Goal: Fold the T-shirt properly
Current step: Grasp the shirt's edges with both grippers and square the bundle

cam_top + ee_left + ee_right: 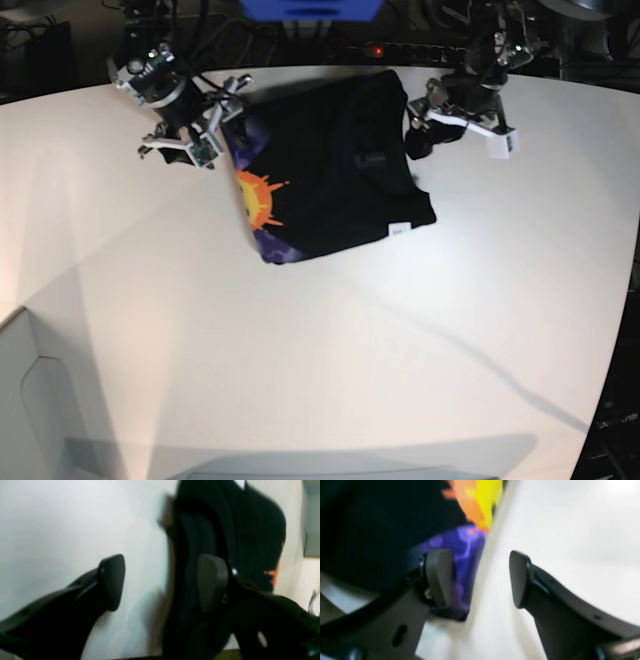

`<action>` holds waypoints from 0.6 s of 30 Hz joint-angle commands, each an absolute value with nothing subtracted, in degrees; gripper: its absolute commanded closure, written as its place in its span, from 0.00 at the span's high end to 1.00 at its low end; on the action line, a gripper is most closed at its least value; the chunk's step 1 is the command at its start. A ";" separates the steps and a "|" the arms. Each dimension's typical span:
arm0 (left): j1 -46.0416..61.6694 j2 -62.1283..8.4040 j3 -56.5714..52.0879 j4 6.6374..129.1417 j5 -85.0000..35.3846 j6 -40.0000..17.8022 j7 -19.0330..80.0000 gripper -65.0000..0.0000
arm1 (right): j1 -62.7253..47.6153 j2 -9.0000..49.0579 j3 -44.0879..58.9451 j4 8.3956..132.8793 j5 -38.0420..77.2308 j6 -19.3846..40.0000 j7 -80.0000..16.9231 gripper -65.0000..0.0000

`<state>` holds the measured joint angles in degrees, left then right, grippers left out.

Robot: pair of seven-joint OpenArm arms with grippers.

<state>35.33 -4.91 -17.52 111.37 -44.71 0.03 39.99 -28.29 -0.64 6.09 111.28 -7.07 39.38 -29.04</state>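
Black cloth, gathered into a compact bundle, is seen on the far half of a white table [330,340]: the T-shirt [335,170], with an orange sun and purple print showing along its left edge and a small white tag [397,230] at its near right corner. It is flanked by two arms. The right gripper [480,580] is held with its jaws spread wide at the garment's far left corner, one finger against the purple print, the other over bare table; nothing is pinched. The left gripper [160,582] is likewise spread at the far right side, one finger in front of the dark folds, the other over white surface, with no cloth between the jaws.

A fold appears to have been laid down and let go, so the step in hand is judged to be the release between folds. The bundle looks uneven, its near edge slanting and its right side rumpled. The next move is likely to call for a fresh grasp on an outer edge, taken low against the table so that a single layer or the whole stack is caught cleanly.

Ample open table is left near and to both sides. Room is tighter at the far edge, where cables and equipment crowd close behind the arms.
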 commanded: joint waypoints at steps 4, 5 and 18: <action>35.56 -5.32 -14.55 111.25 -44.53 -0.31 38.99 0.67 | -28.44 -0.48 7.52 112.40 -6.11 40.00 -30.11 0.57; 35.56 -5.41 -13.85 110.46 -44.53 -0.31 38.99 0.67 | -28.44 -0.48 7.60 112.31 -6.29 40.00 -30.29 0.57; 35.82 -7.16 -11.30 111.78 -45.32 -0.31 39.43 0.67 | -25.80 -0.48 13.05 109.05 -6.02 40.00 -29.93 0.57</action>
<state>35.66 -6.98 -11.27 110.56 -44.53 0.21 40.29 -25.47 -0.64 12.93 108.14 -6.61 39.35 -30.79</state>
